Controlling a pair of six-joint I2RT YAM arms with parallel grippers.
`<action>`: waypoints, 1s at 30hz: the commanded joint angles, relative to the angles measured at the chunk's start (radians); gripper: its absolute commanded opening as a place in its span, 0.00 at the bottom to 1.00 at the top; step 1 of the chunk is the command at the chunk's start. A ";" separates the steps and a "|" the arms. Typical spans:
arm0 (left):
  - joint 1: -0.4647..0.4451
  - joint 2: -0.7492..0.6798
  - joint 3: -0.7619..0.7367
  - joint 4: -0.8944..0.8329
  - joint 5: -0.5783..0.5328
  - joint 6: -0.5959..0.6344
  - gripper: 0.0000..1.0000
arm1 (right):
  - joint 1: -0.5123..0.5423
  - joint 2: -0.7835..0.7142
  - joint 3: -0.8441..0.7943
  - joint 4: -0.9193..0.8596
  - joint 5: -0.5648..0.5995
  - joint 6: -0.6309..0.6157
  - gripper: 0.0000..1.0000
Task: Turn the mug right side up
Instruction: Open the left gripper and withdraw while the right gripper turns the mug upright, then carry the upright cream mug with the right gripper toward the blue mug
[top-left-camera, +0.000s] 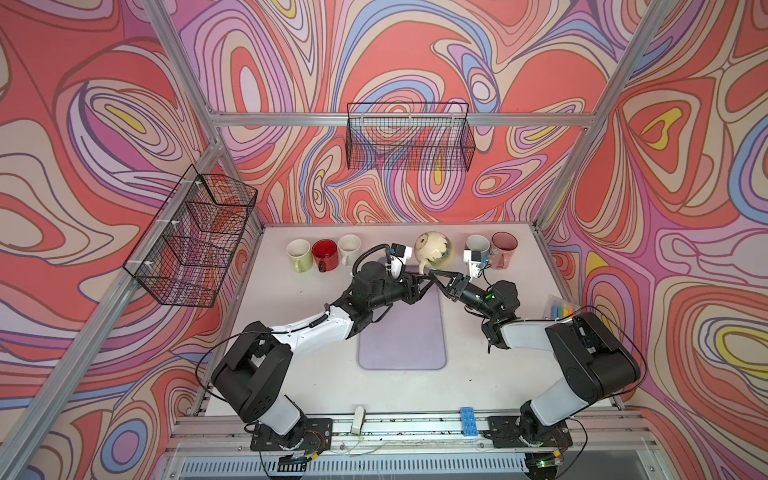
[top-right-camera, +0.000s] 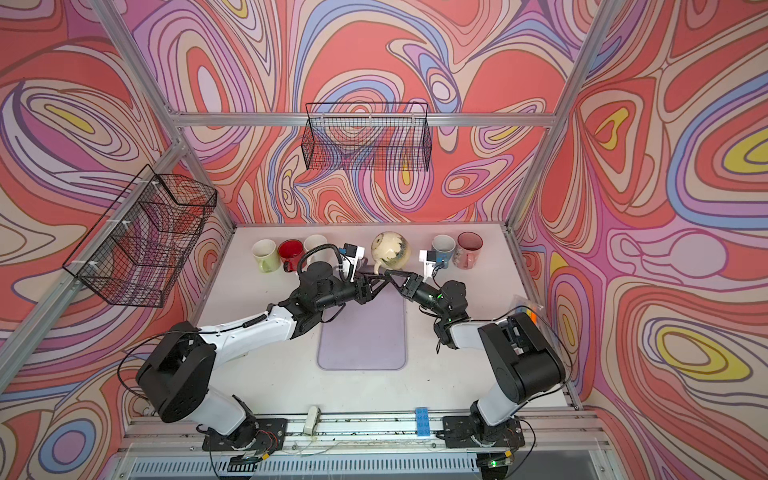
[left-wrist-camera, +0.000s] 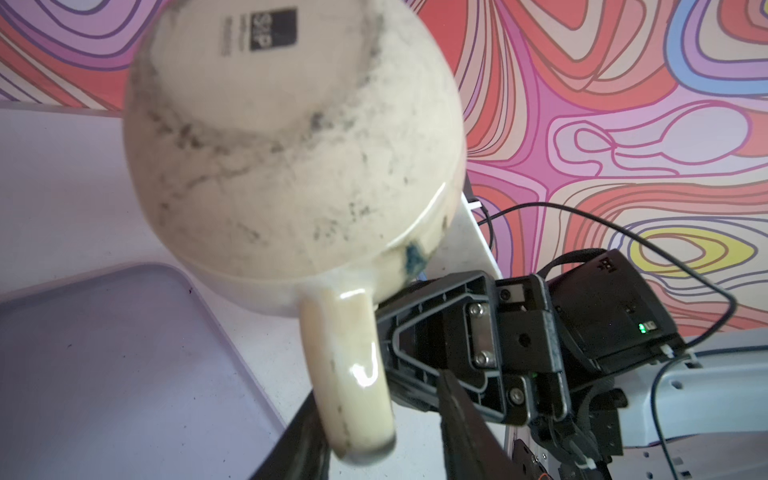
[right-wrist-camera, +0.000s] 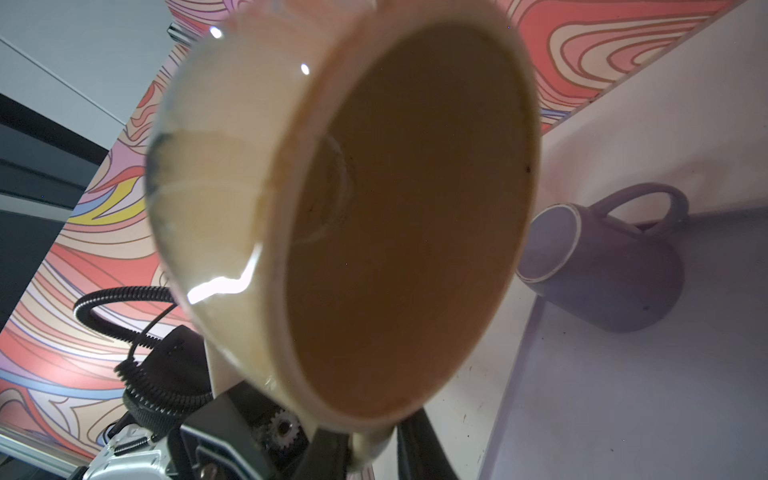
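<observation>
Cream mug hangs clear of the table near its rear middle, above the far end of a lavender mat. It is tipped so that its ringed base faces up and to the left and its mouth down and to the right. From the left in both top views, a black wire basket hangs on the side wall. Next, a green mug, a red mug and a white mug stand mouth up in a row along the rear of the table. The left end effector then reaches in from the left with its jaws spread. In the left wrist view its two dark fingers stand on either side of the cream mug's handle, one close beside it and the other apart with table showing between. The stamped base fills the upper part of that view. The handle points down from the mug's body toward the spot where the two arms meet. Just to the right, the right end effector comes in from the right and pinches that handle. In the right wrist view the handle's end sits tight between the fingers and the mug's brown inside faces the camera. Further right stand a blue-and-white mug, partly hidden behind the right wrist camera, and a pink mug. Both are mouth up and apart from the held mug.
</observation>
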 joint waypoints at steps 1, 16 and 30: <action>0.001 0.015 -0.021 -0.008 -0.004 0.029 0.56 | 0.003 -0.078 0.017 0.018 0.036 -0.074 0.00; 0.078 -0.099 -0.095 -0.096 -0.060 0.080 0.62 | 0.005 -0.294 0.141 -0.837 0.164 -0.532 0.00; 0.125 -0.188 -0.138 -0.151 -0.082 0.110 0.60 | 0.024 -0.299 0.228 -1.120 0.246 -0.703 0.00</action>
